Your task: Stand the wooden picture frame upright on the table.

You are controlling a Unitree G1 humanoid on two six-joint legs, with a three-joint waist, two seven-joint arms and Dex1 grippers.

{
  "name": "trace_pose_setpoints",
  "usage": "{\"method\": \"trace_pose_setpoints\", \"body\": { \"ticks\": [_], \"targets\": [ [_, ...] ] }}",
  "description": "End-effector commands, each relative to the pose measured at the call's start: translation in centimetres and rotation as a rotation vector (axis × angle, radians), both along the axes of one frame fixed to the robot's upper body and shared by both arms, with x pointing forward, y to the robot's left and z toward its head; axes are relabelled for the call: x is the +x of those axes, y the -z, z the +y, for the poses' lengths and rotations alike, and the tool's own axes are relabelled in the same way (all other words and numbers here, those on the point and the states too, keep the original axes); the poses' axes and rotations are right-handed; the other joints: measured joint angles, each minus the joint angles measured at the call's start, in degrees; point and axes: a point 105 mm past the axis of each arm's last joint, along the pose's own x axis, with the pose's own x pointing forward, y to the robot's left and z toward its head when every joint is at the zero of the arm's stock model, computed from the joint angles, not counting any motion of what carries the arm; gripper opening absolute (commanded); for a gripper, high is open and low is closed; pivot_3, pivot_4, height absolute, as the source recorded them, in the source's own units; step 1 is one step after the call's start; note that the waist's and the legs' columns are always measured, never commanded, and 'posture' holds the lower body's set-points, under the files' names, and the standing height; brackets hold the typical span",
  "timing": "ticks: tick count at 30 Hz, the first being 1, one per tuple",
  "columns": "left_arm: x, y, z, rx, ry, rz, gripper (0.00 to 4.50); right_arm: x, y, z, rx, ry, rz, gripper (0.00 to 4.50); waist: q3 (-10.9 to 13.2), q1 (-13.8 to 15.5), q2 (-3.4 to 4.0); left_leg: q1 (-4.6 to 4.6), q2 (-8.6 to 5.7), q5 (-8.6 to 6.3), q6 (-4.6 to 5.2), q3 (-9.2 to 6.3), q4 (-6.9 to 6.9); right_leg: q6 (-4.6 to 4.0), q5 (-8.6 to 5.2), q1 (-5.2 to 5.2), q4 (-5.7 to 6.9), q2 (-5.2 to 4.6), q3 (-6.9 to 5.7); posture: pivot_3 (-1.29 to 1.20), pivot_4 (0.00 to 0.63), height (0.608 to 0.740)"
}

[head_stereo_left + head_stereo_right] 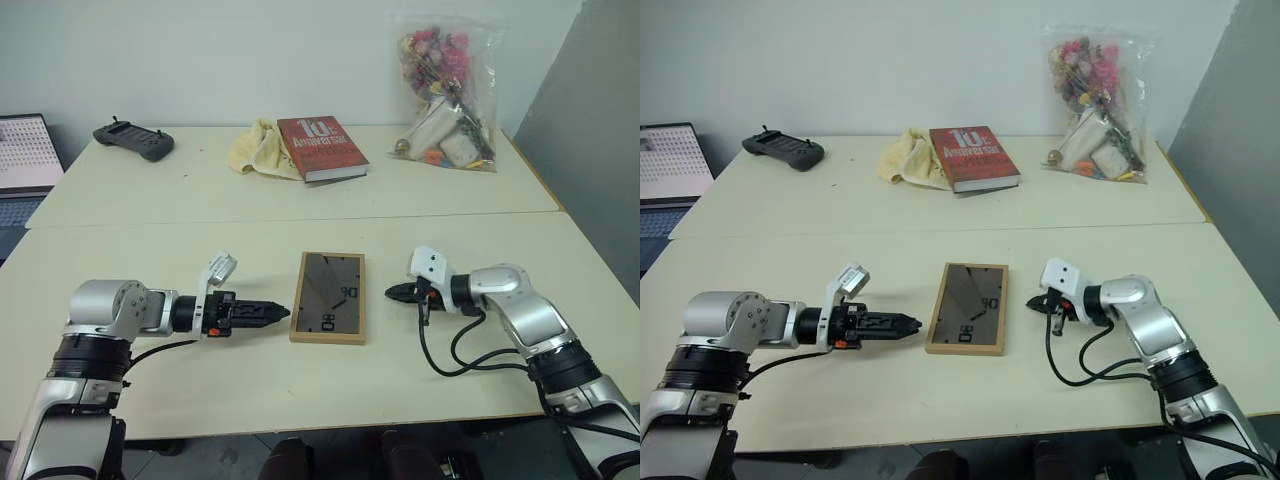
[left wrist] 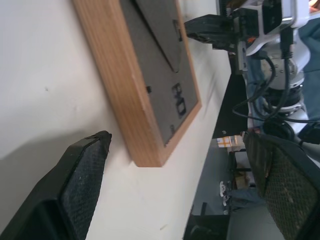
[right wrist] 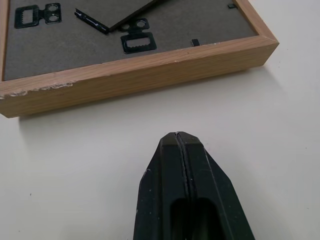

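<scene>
Between both grippers, the wooden picture frame [image 1: 328,297] lies flat, grey back up, on the table [image 1: 200,380]. Left gripper [image 2: 175,170] fingers spread apart; right gripper [image 3: 177,136] pressed together, empty. Behind, a red book [image 1: 322,147] reads "10 Anniversary".

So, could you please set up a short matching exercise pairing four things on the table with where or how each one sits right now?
Things:
1. wooden picture frame
2. red book
3. left gripper
4. right gripper

States:
A. fingers pressed shut
B. lying flat, dark back panel up
C. fingers spread wide apart
D. resting partly on a yellow cloth

Pairs: 1-B, 2-D, 3-C, 4-A
</scene>
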Motion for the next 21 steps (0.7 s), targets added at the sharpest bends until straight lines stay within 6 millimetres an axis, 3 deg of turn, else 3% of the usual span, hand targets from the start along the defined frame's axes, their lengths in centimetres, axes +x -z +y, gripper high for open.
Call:
{"method": "trace_pose_setpoints", "body": {
  "ticks": [1,7,15,21],
  "targets": [
    [0.6,2.9,-0.2,0.051,-0.029,0.032,4.49,0.1,-1.3,2.2,0.036,-0.035,-0.047,0.00,0.0,0.0,0.02,0.01,0.00,0.05,-0.08,0.01,0.00,0.00,0.00,0.00,0.00,0.00,0.01,0.00,0.150,0.740],
    [0.3,3.7,-2.3,-0.001,0.027,0.063,4.49,0.3,-1.5,4.4,0.071,-0.057,-0.056,0.00,-0.4,0.7,0.36,0.26,-0.09,-0.07,0.12,0.01,0.00,0.01,0.00,0.25,0.03,-0.06,-0.02,0.00,0.150,0.740],
    [-0.3,2.1,-4.0,-0.088,0.072,0.018,4.49,0.3,-1.7,5.2,0.099,-0.052,-0.056,0.00,-0.4,1.3,0.36,0.26,-0.11,-0.06,0.11,0.02,0.01,0.01,0.00,0.27,-0.01,-0.08,0.02,0.00,0.150,0.740],
    [0.1,2.0,-3.5,-0.100,0.004,-0.010,3.50,0.3,-1.4,4.8,0.097,-0.038,-0.055,0.00,-0.4,1.1,0.35,0.24,-0.09,-0.06,0.11,0.01,0.01,0.01,0.00,0.23,-0.02,-0.08,0.03,0.00,0.150,0.740]
  ]
}}
